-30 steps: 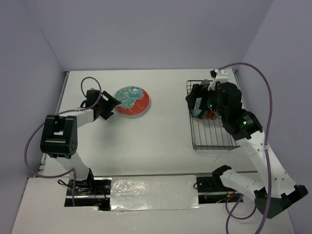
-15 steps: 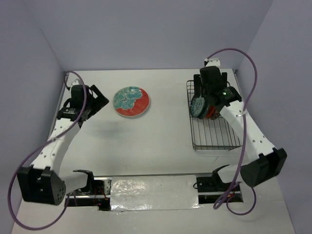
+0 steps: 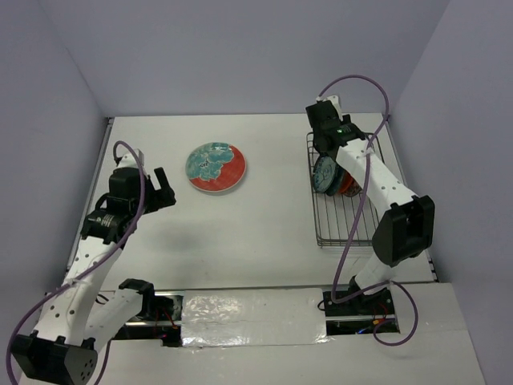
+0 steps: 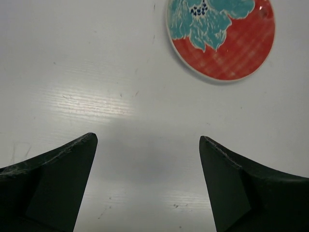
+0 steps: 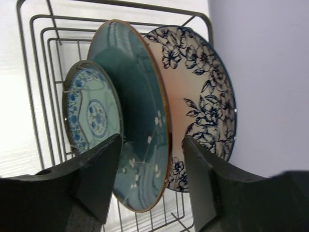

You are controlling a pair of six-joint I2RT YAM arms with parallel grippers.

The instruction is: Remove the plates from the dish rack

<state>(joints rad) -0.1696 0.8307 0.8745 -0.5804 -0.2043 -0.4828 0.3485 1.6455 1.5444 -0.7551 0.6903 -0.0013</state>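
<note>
As far as the views show, done: one plate, the teal-and-red plate (image 3: 216, 167), lies flat on the table (image 3: 264, 233), toward the far edge and left of the middle, well apart from the dish rack (image 3: 353, 228).
Left in the rack: at least three plates stand on edge at the rack's far end, by the table's far right corner. They are a small blue-patterned plate (image 5: 91, 113), the plain teal plate (image 5: 137, 121) and the white floral plate (image 5: 203, 96). Whether more hide behind them cannot be told.
Right gripper (image 5: 150, 142): fingers apart, one on each side of the plain teal plate's rim; a gap shows beside the rim, so no grip yet.
Left gripper (image 4: 147, 139): fingers spread wide with nothing between them, over bare table near the left edge, the teal-and-red plate just beyond.
Judged stage: early; most of the unloading lies ahead, with the plain teal plate likely next.
</note>
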